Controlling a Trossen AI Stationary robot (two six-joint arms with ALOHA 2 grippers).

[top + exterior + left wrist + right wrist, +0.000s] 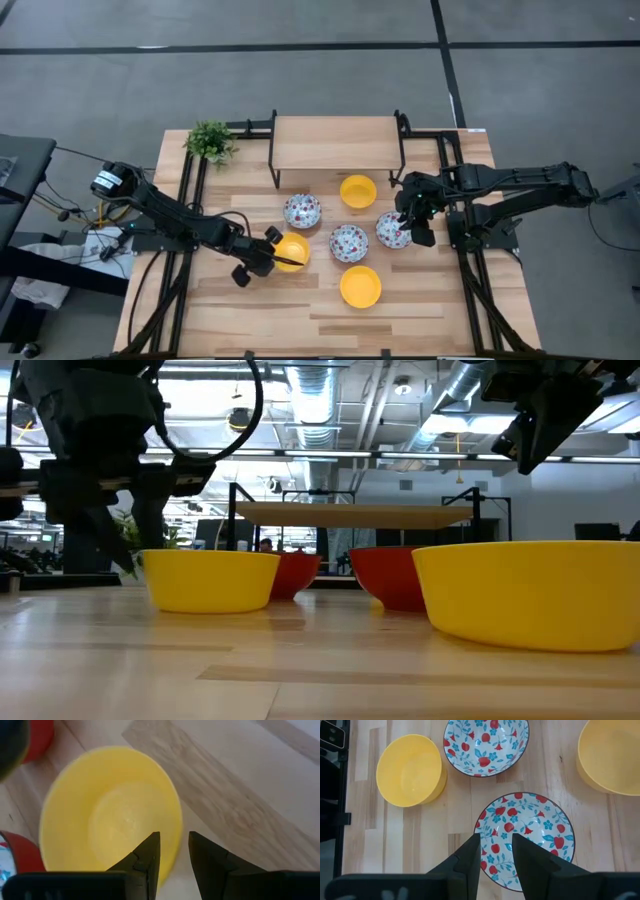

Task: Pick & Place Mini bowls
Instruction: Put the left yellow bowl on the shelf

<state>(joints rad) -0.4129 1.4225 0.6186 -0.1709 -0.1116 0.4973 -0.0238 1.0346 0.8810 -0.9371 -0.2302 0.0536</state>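
Both claws working over the bowls. My left gripper [287, 256] is straddling the rim of the left yellow bowl [291, 251], fingers narrowly parted, one inside the rim, one outside; not yet clamped, as far as I can judge. My right gripper [404, 226] is hovering over the rightmost floral bowl [392, 231], fingers also slightly apart above its near rim. Best approach: I'm sinking each claw squarely onto the rim before closing, then lifting straight up.

Two dark jointed arms; left arm [165, 212] bears a white label; tapered black jaws.
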